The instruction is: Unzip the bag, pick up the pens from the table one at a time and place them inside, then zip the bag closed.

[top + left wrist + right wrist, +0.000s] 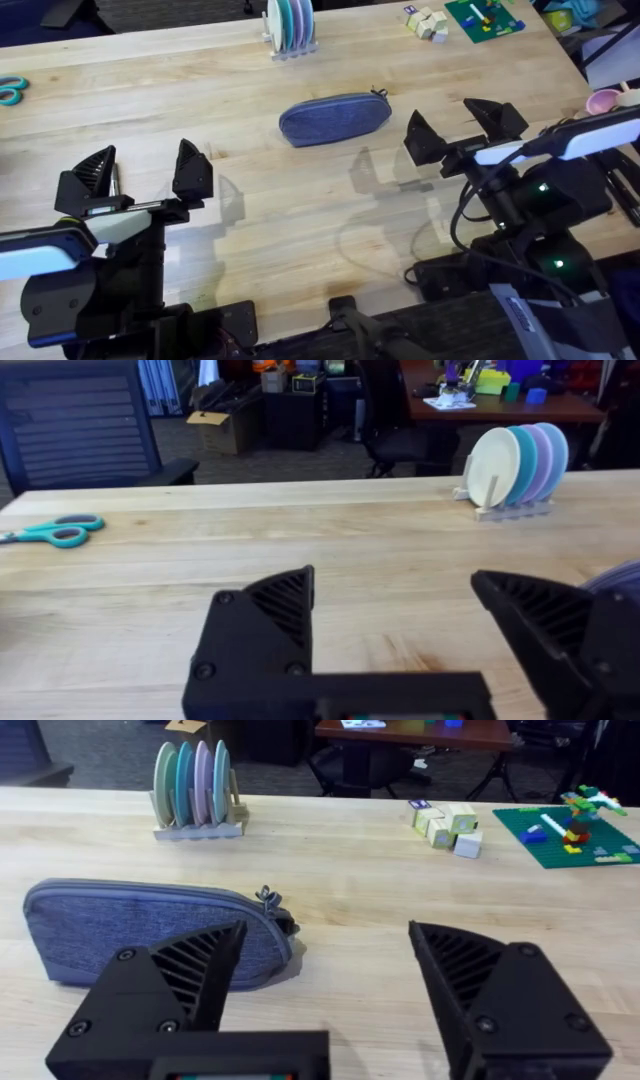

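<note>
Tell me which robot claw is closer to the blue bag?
The right gripper. Its open jaws sit just to the right of the bag, near its zipper-pull end. The left gripper, also open, sits farther off, toward the table's near left.

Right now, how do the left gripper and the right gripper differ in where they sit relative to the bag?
The right gripper hangs just beside the bag, at its zipper-pull end; the left gripper hangs farther from the bag, off its other end and nearer the arm bases. In its wrist view the right gripper faces the bag, while the left gripper faces scissors and a plate rack. Both are open and empty.
</note>
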